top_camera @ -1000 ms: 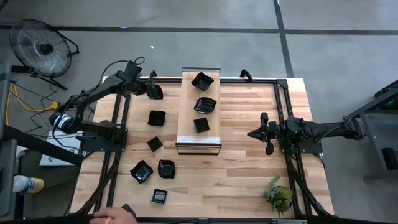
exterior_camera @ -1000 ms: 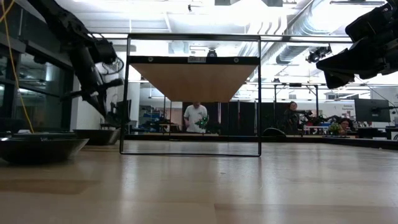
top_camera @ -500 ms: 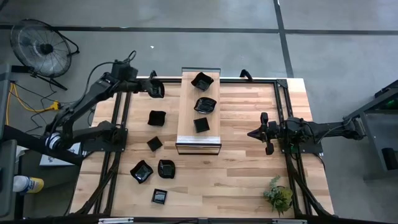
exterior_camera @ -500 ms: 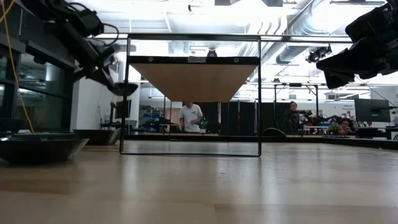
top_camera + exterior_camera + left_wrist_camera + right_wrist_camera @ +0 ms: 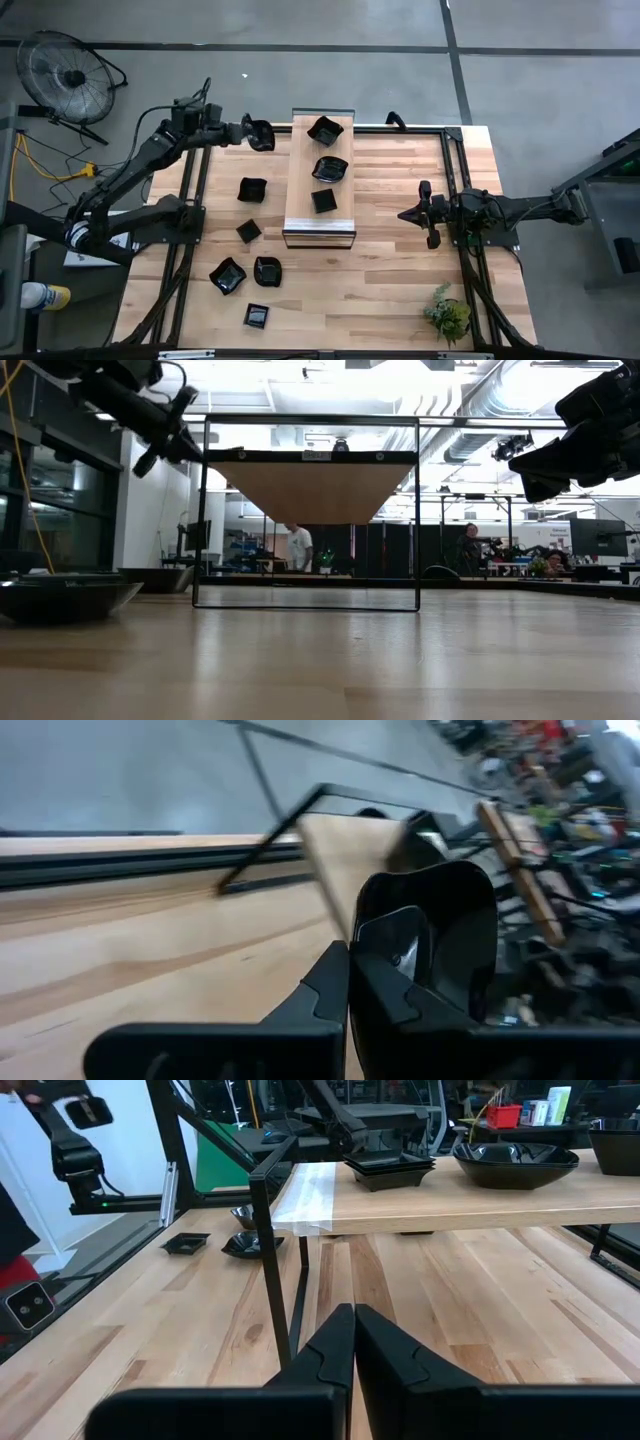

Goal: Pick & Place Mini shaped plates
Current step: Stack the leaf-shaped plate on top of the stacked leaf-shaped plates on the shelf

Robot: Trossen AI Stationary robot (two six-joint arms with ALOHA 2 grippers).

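Observation:
My left gripper (image 5: 252,131) hangs in the air over the table's far left part, just left of the raised wooden shelf (image 5: 300,215), and is shut on one glossy black mini plate (image 5: 264,134). The left wrist view shows that plate (image 5: 440,920) standing up beyond the shut fingers. Three black plates (image 5: 330,168) rest on the shelf top. Several more (image 5: 252,189) lie flat on the table left of the shelf. My right gripper (image 5: 404,214) waits, shut, right of the shelf. My left gripper pinches the plate's rim (image 5: 372,952) between its two fingers, at the edge nearest the wrist. The fingers come roughly level from the table's left. The plate is lifted clear of the table and stands tilted on edge beyond the fingertips.
A small green plant (image 5: 447,312) sits at the near right corner. A black frame (image 5: 452,190) runs along the table's sides. A fan (image 5: 65,75) stands on the floor off the far left corner. People show in the room beyond, in the low view.
My left gripper has risen from near table height to about shelf-top height, carrying the plate. It has moved right toward the shelf's far end and tipped from pointing down to nearly level. A person's hand at the near edge has gone from view.

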